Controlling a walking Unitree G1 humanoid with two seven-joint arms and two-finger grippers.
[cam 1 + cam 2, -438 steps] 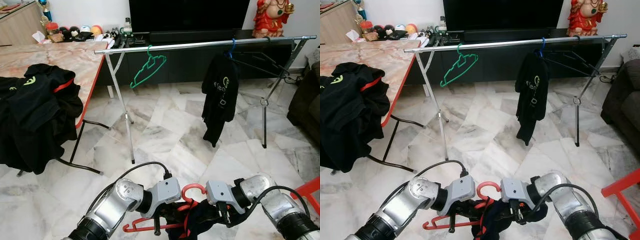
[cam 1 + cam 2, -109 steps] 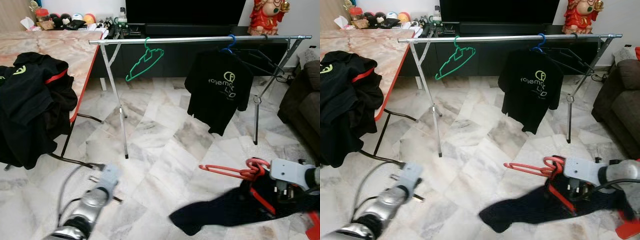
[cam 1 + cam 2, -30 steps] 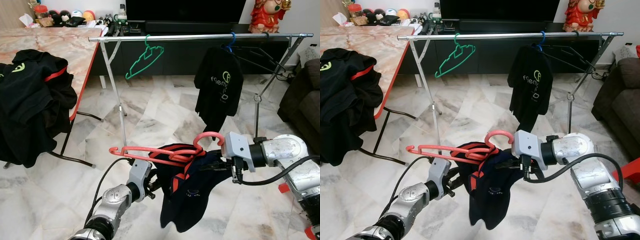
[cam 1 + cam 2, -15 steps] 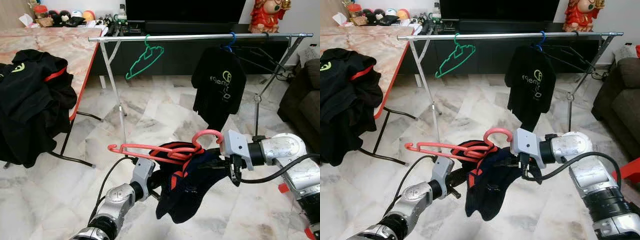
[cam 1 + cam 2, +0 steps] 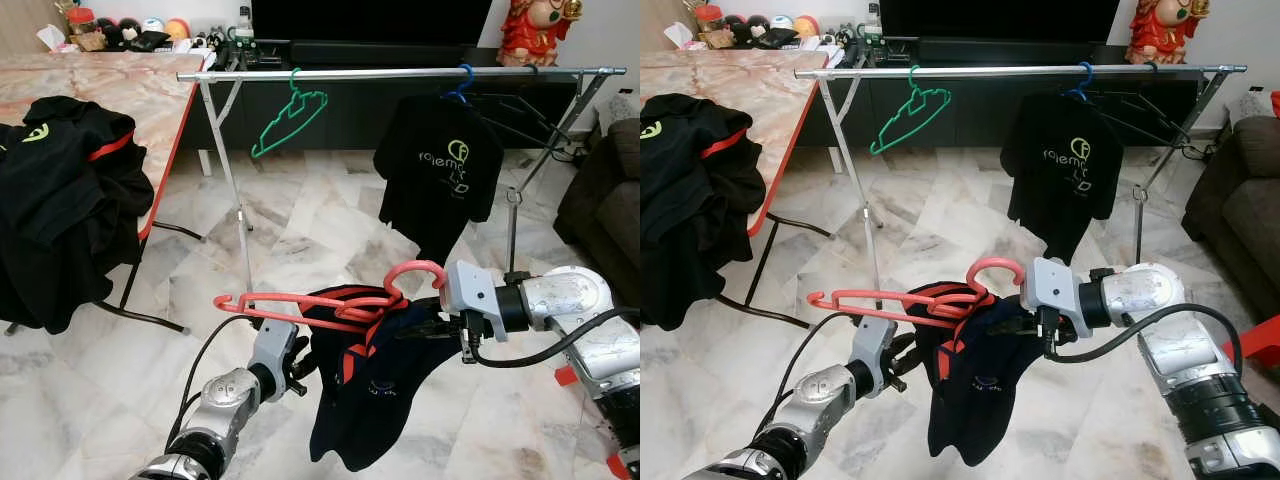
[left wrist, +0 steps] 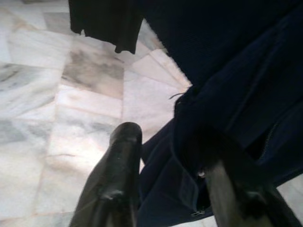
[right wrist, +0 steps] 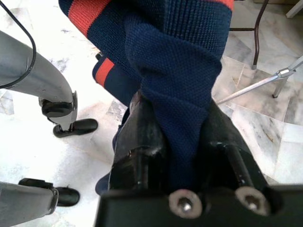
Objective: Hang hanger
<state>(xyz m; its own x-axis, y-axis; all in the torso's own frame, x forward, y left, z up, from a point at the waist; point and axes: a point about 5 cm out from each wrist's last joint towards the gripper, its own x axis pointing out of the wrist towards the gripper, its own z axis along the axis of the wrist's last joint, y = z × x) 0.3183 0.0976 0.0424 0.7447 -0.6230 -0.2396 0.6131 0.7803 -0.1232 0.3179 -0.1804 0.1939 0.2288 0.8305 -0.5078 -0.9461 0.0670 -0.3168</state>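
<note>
Red plastic, the hanger point(image 5: 320, 303) hangs in mid-air between the two arms, above the marble floor point(image 5: 320, 230) and well short of the silver clothes rail point(image 5: 400, 74), with a navy shirt point(image 5: 375, 385) with red trim draped from it. The right gripper point(image 7: 182, 137) has its two black fingers pressed tight on a bunched fold of that navy knit, just under the hanger's hook. The left gripper point(image 6: 165, 156) sits beside the cloth under the hanger's long arm, its fingers spread apart with a fold of navy fabric between them; I cannot tell whether they grip it. No bins or baskets stand about; the rail carries a bare green hanger point(image 5: 290, 122) and a black T-shirt point(image 5: 438, 175) on a blue hanger point(image 5: 459, 84), and a heap of black clothes point(image 5: 60, 220) lies on the marble-topped table point(image 5: 130, 95). Compared with half a second ago the navy shirt has dropped from a bunched lump to hang longer, and the black T-shirt has swung to face the camera more squarely. Its green print shows a round logo and partly legible letters, something like "rolemo".
</note>
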